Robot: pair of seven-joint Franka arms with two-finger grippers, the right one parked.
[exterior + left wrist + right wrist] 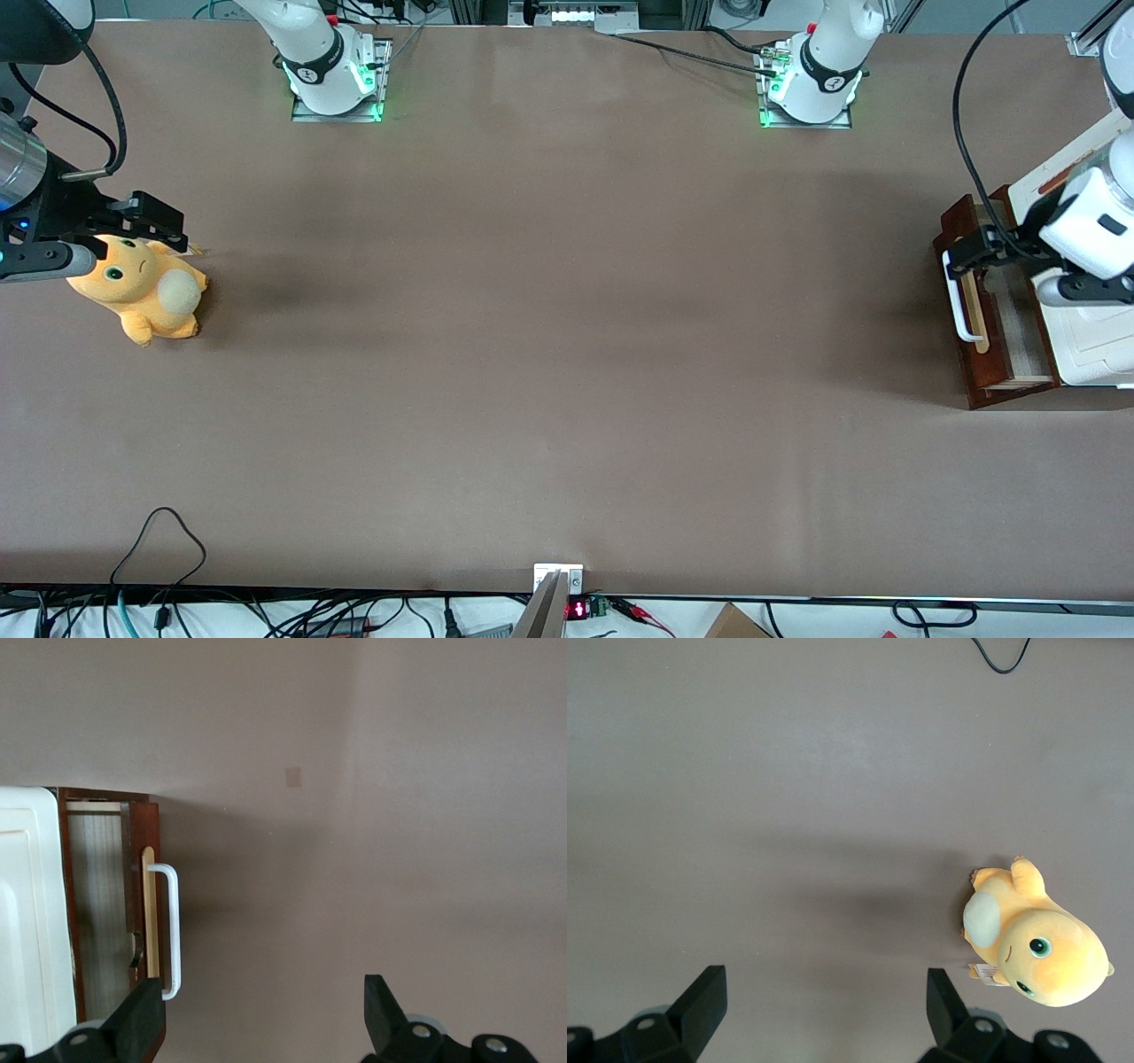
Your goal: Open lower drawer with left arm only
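The gripper [264,1019] hangs with its fingers [142,1020] spread wide apart and nothing between them. One finger sits just beside the end of the white handle [170,930], apparently not touching it. In the front view the gripper [967,255] hovers above that handle, at the working arm's end of the table. Past the handle lies the lower drawer [983,328], pulled partly out so its pale wood interior [96,904] shows beside the white cabinet top [27,912]. The pull appears done and the handle released. What remains, by this reading, is to lift the left arm [1085,221] clear without nudging the drawer shut.
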